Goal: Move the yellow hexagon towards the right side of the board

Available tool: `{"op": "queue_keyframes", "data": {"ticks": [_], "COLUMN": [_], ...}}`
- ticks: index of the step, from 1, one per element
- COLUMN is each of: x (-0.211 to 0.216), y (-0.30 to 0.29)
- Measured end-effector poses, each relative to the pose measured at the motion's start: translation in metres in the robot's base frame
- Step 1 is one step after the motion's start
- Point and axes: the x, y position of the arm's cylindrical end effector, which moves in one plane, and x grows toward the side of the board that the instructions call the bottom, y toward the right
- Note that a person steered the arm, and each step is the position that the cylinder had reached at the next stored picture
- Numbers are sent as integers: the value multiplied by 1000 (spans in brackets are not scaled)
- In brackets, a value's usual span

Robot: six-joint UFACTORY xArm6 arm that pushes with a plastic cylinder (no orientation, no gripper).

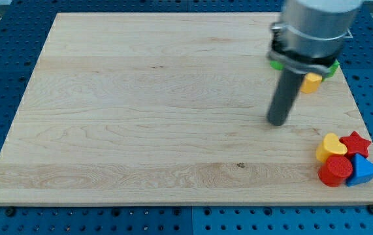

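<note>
A yellow block (pixel 311 81), likely the yellow hexagon, peeks out at the view's right, partly hidden behind my arm. A green block (pixel 332 68) lies just behind it, largely hidden. My tip (pixel 277 122) rests on the wooden board (pixel 140 111), to the lower left of the yellow block and apart from it.
A cluster sits at the board's lower right corner: a yellow heart (pixel 330 146), a red star (pixel 355 143), a red cylinder (pixel 335 171) and a blue triangle (pixel 363 172). Blue pegboard surrounds the board.
</note>
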Motion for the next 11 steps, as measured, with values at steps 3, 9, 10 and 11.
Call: {"op": "queue_keyframes", "data": {"ticks": [3,9,10,11], "x": [-64,-43,-44,-67], "y": [141,51,74,84]}}
